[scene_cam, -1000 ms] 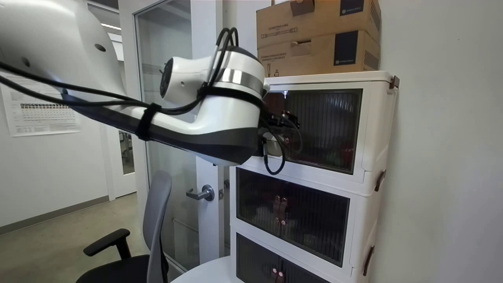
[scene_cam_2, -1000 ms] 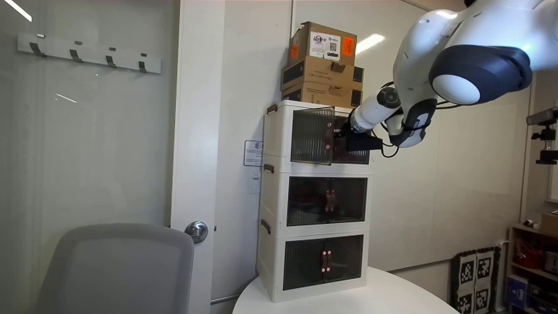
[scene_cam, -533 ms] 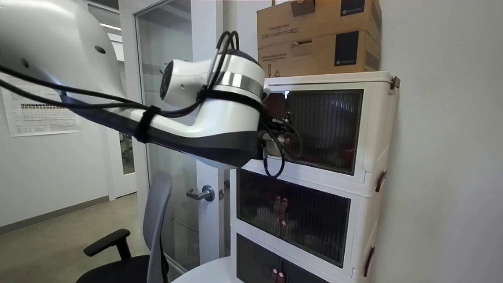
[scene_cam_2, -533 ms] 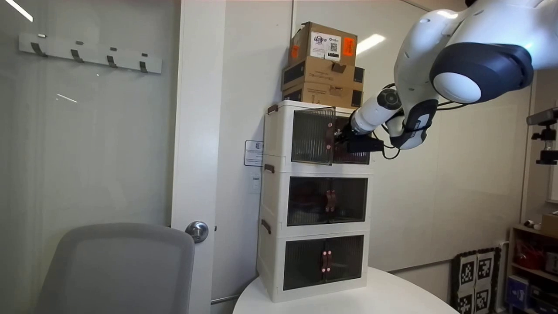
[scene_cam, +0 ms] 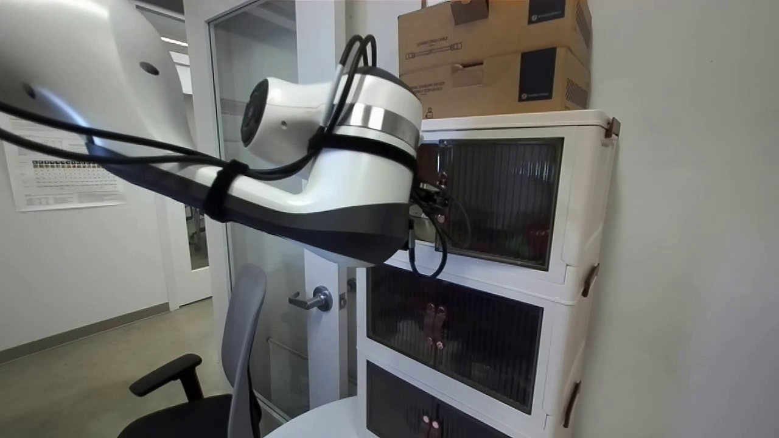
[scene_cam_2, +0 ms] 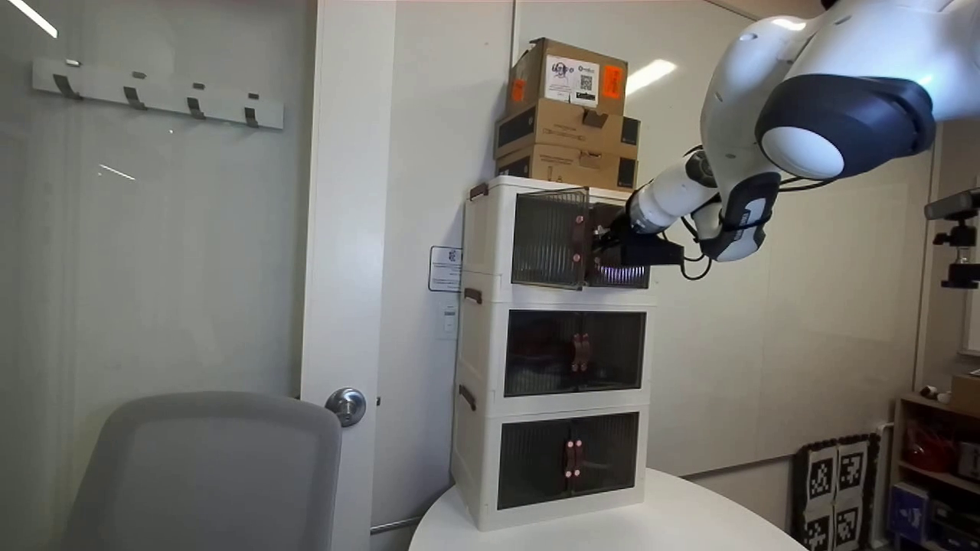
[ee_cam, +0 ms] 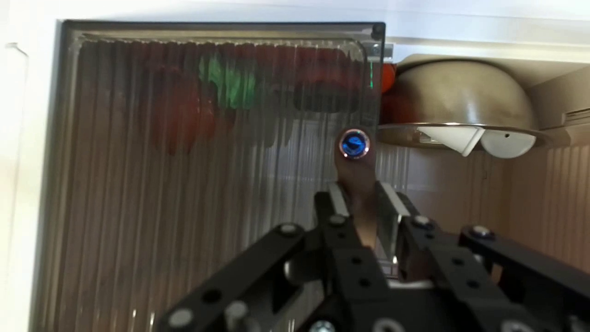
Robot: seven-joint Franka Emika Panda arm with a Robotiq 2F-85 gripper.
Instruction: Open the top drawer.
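In the wrist view the gripper is clasped on the brown handle, its pads close along both edges. The handle runs along the free edge of a ribbed door, which belongs to the top unit, at twelve o'clock on the white cabinet. How far this door stands off its frame is hard to tell. Its twin, toward eleven o'clock on the cabinet in an exterior view, hangs ajar. Through the gap beside the gripped door, the wrist view shows a metal bowl at two o'clock, white pieces at its rim; behind the ribs, a red shape blurs at ten o'clock and a green shape at eleven. The lower doors are closed. The arm extends from ten o'clock in an exterior view. Boxes stand stacked on the cabinet in both exterior views; a white table lies beneath it at six o'clock, and a grey chair stands at eight o'clock.
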